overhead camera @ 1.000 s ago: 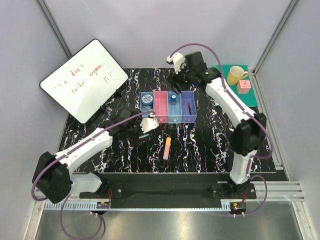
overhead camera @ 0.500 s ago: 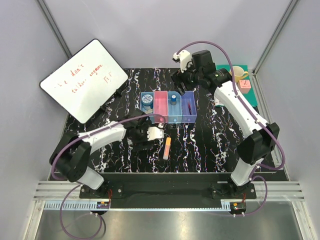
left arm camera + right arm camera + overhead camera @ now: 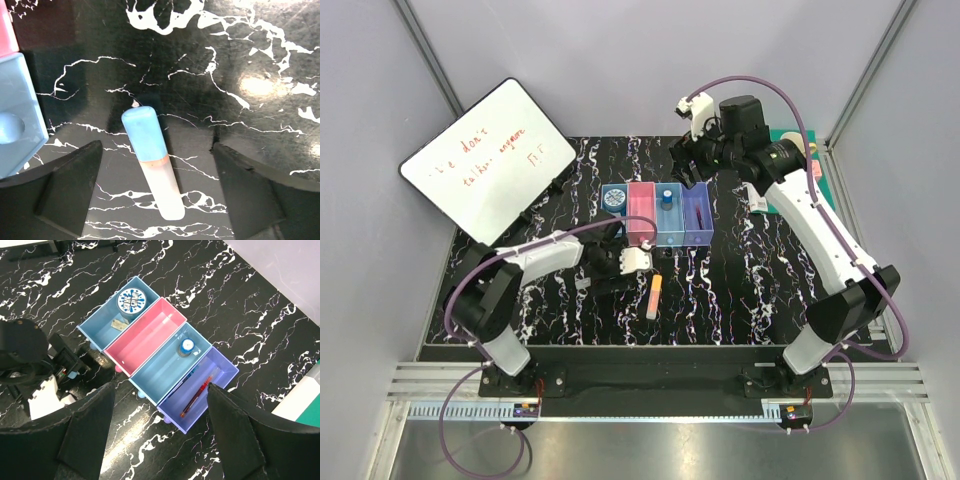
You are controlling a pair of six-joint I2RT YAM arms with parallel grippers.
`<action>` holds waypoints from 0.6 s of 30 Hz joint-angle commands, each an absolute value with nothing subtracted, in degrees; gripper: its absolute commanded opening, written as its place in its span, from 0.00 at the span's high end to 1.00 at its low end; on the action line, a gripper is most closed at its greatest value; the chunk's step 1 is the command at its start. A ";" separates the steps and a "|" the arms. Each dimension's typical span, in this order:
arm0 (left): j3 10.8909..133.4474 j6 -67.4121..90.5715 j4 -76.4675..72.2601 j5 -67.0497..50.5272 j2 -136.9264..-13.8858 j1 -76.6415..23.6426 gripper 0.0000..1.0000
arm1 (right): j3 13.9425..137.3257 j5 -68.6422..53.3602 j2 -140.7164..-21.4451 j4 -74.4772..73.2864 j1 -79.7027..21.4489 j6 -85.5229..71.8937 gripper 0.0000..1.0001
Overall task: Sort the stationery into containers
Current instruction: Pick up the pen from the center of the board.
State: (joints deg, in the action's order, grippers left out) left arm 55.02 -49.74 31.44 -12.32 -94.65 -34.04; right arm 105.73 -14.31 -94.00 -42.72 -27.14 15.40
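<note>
A marker point(image 3: 150, 160) with a cyan cap and pale body lies flat on the black marbled table. My left gripper point(image 3: 157, 197) stands open astride it, one finger on each side, neither touching. This gripper point(image 3: 610, 266) sits just in front of the containers point(image 3: 655, 212). An orange-yellow bar point(image 3: 654, 296) lies to its right. My right gripper point(image 3: 160, 440) hangs open and empty high over the containers point(image 3: 155, 347). The left blue bin holds a round blue bottle point(image 3: 131, 301) and a small eraser point(image 3: 118, 325). The other blue bin holds a small bottle point(image 3: 187, 346). A red pen point(image 3: 197, 394) lies in the purple bin.
A whiteboard point(image 3: 485, 160) with red writing leans at the back left. A green book point(image 3: 302, 407) lies at the back right, largely behind my right arm. The pink bin point(image 3: 147, 335) has nothing in it.
My left arm has folded its elbow in and brought the gripper down beside the bins, over the marker. My right arm has drawn up and to the right above the bins.
</note>
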 commanded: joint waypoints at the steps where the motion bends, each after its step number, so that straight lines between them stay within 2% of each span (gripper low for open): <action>1: 57.04 -50.62 31.81 -14.06 -97.73 -33.49 0.12 | 107.67 -15.64 -92.11 -41.49 -27.69 14.68 0.19; 15: 62.67 -52.38 42.19 -15.20 -105.91 -32.96 0.54 | 106.96 -16.96 -90.62 -41.66 -27.95 14.77 0.19; 16: 62.67 -52.38 42.10 -15.38 -106.00 -32.96 0.62 | 107.14 -17.22 -90.62 -41.66 -27.95 14.59 0.19; 18: 62.75 -52.21 42.27 -15.55 -106.17 -32.96 0.72 | 107.58 -17.40 -90.53 -41.57 -27.95 14.41 0.19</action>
State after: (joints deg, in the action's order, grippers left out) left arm 64.07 -51.31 40.03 -14.39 -102.54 -33.26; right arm 105.73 -16.14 -93.06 -42.76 -27.29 15.00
